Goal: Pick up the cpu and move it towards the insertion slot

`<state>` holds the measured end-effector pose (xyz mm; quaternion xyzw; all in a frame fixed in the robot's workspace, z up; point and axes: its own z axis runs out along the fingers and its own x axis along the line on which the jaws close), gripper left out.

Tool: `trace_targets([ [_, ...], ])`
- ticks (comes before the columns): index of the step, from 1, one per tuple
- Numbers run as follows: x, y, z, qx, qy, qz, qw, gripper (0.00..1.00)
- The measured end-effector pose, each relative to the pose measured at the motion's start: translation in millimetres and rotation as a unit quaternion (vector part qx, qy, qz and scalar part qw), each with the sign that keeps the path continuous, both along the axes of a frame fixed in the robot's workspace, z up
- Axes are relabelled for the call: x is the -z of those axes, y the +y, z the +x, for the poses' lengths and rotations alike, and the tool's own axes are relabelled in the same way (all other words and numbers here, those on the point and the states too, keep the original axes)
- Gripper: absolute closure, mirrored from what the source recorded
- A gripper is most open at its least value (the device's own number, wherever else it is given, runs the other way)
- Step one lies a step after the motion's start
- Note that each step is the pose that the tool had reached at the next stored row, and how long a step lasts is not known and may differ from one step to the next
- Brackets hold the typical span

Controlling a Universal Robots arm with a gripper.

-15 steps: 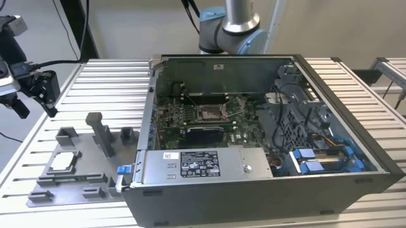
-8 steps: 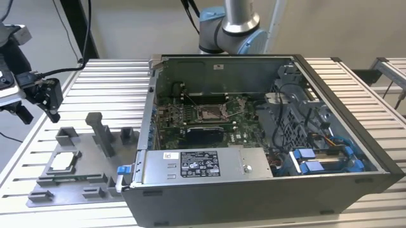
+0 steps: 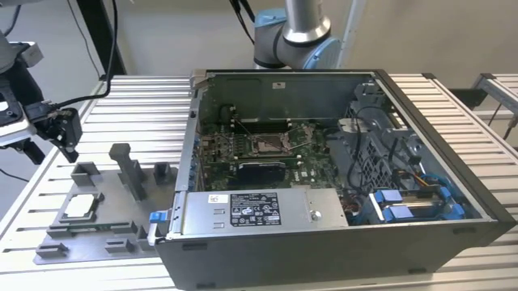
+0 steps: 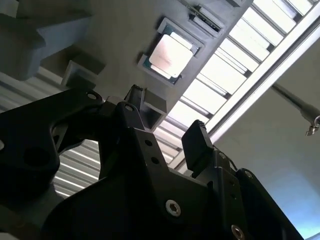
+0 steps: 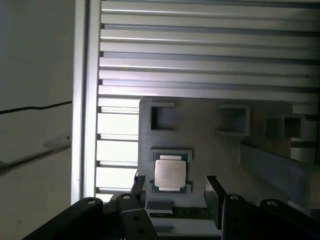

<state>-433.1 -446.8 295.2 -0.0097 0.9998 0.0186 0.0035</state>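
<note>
Gripper (image 5: 174, 184): open and empty. Its two black fingers (image 5: 212, 197) are spread wider than the cpu and hang above it without touching, likely lined up to straddle its edges.
Cpu (image 5: 170, 173): lies flat, metal top up, in a square pocket of the grey tray (image 5: 200, 125) at the exterior view's left, well apart from the insertion slot.
Insertion slot (image 3: 270, 143): a square socket on the green board, deep inside the open computer case (image 3: 324, 260).
In the way: the case's left wall and the tray's upright post (image 3: 128, 167) stand between cpu and insertion slot.
Table (image 3: 145, 103): slatted metal, with tray and case side by side.
</note>
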Motion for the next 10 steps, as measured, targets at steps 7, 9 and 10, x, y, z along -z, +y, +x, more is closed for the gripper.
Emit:
trace_targets([
  [7, 12.7, -2.5, 0.0, -0.001, 0.0, 0.0, 1.0, 0.0],
  [9, 16.4, -3.4, 0.0, -0.001, -0.0001, 0.0001, 1.0, 0.0],
  [10, 18.1, -4.3, 0.0, -0.001, 0.0, 0.0, 1.0, 0.0],
])
